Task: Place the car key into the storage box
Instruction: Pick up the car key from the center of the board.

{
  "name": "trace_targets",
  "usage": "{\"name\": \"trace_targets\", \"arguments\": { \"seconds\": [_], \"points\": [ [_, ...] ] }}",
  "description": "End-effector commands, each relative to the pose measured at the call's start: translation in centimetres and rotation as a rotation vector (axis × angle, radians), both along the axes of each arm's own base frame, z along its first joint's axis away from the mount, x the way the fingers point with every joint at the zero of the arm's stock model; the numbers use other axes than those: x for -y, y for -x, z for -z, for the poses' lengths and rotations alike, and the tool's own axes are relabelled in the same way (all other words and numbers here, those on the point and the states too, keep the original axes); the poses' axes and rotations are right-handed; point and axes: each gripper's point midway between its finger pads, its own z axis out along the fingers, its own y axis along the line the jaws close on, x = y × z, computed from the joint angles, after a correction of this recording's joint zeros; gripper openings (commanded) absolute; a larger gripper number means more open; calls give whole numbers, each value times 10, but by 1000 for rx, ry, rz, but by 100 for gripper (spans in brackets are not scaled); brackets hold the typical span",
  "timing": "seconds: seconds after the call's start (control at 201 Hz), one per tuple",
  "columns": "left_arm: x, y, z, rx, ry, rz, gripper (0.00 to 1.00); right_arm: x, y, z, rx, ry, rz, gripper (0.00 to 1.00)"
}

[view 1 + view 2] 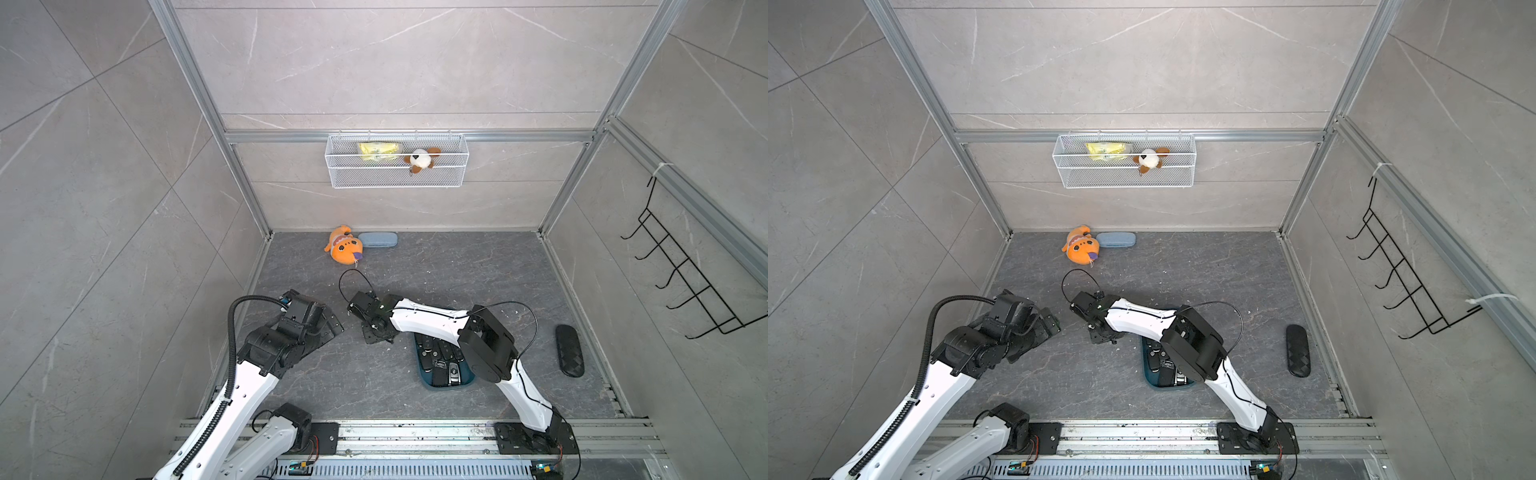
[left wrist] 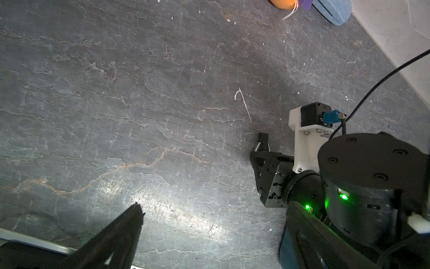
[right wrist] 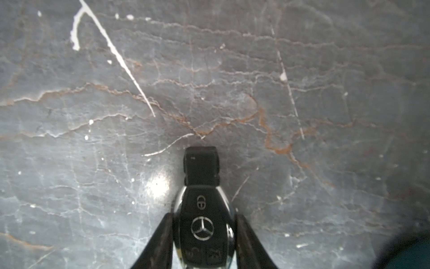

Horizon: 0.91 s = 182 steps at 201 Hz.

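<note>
The right gripper (image 3: 203,215) clamps the car key (image 3: 202,205) by both sides, down at the desk (image 3: 302,93), lower centre of its wrist view. The left gripper (image 2: 216,207) stands wide apart. The storage box (image 1: 424,379), holding other keys, sits lower right of centre in both top views.

Storage box (image 1: 451,386): holds several black key fobs (image 1: 432,353); right arm crosses above it. Right gripper (image 1: 376,332) just beside its far corner. Black case (image 1: 569,350) well apart. Orange plush (image 1: 343,245) far beyond.

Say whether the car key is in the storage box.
Out: the car key sits between the fingers of the right gripper, beside the storage box.
</note>
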Motion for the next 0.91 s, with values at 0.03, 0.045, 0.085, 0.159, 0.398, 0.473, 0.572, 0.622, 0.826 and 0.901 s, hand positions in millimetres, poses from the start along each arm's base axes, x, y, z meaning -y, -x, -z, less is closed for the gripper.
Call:
{"name": "trace_targets", "arguments": {
  "seconds": [0.03,0.045,0.085,0.159,0.398,0.473,0.572,0.622,0.826,0.901],
  "points": [
    [6,-2,0,15,17,40,100,6,5,-3,-3,34,-10,34],
    [7,-2,0,14,20,44,100,5,5,-5,1,29,-10,34],
    [10,-4,0,17,28,54,100,4,4,-11,10,18,-10,35],
    [17,-6,0,24,48,85,100,4,4,-21,19,5,-9,36],
    [40,-16,-7,56,104,194,100,12,4,-61,71,-55,12,36],
    [45,-19,-8,57,110,223,100,19,6,-74,86,-68,27,36],
    [54,-23,-8,60,124,264,100,31,10,-88,109,-77,45,36],
    [61,-25,-9,61,147,288,100,39,12,-94,118,-79,56,36],
    [86,-35,-8,62,227,361,100,77,26,-108,139,-78,120,38],
    [96,-39,-7,61,245,383,100,93,32,-111,143,-77,144,38]
  ]
}}
